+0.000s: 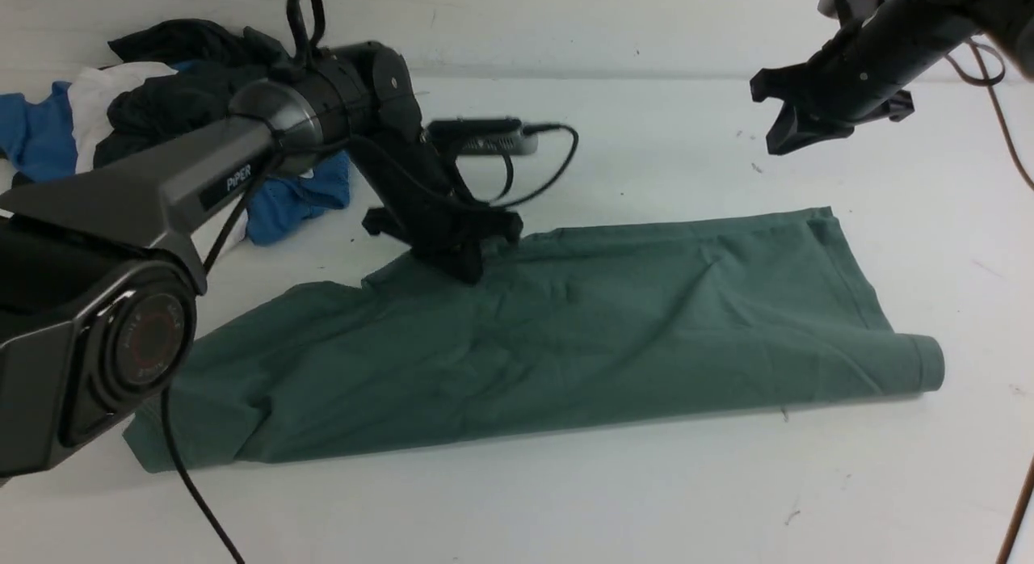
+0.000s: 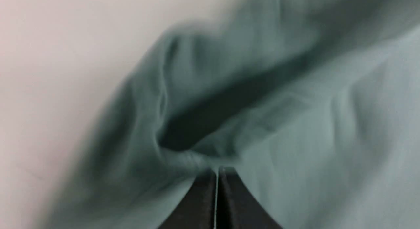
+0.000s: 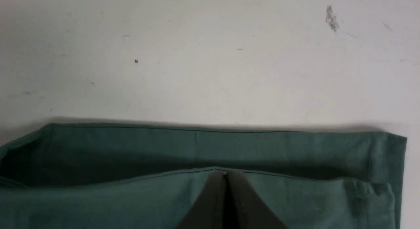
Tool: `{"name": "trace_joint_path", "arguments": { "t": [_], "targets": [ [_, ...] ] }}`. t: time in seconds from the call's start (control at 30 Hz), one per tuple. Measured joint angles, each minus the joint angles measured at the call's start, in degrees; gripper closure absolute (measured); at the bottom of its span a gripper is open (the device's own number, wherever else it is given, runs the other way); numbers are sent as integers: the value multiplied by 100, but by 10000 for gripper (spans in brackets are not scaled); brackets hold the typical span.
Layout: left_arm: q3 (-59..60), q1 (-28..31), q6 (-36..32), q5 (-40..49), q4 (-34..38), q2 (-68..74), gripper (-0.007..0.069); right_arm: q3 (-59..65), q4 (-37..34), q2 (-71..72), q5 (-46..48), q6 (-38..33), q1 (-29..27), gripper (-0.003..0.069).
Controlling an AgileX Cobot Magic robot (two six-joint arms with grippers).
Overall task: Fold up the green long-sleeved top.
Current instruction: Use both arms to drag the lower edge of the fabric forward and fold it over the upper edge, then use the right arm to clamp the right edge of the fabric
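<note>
The top (image 1: 565,338) is lying on the table (image 1: 646,499), touching the left gripper (image 1: 468,269) and stretching to its right; the clothes pile (image 1: 161,103) is sitting behind-left of it; the top's far edge is lying below the right gripper (image 1: 779,140).

On the left: reaches from near left toward the far middle with left arm (image 1: 186,184), bends the wrist steeply down, sets left gripper (image 1: 467,267) low, jaws pressed together. On the right: hangs right gripper (image 1: 780,141) high at far right, tilted down, jaws together too.
</note>
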State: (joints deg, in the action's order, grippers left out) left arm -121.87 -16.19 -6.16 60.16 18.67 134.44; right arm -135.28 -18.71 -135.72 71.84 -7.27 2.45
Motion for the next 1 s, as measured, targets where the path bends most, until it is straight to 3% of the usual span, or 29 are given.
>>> {"name": "trace_joint_path", "arguments": {
  "t": [0.13, 0.27, 0.43, 0.73, 1.0],
  "targets": [
    [-962, 394, 283, 51, -61, 0, 629, 0, -5, 0, 0, 95, 0, 673],
    [-1558, 708, 403, 852, -188, -41, 629, 0, -5, 0, 0, 97, 0, 673],
    [-1358, 910, 526, 1068, -350, -491, 629, 25, 4, 0, 7, 99, 0, 673],
    [2677, 872, 233, 1077, -91, -2776, 629, 1703, 899, 918, -6, 99, 0, 673],
    [4553, 1416, 407, 1007, -247, -3040, 629, 1830, 967, 716, -34, 99, -6, 673]
  ]
}}
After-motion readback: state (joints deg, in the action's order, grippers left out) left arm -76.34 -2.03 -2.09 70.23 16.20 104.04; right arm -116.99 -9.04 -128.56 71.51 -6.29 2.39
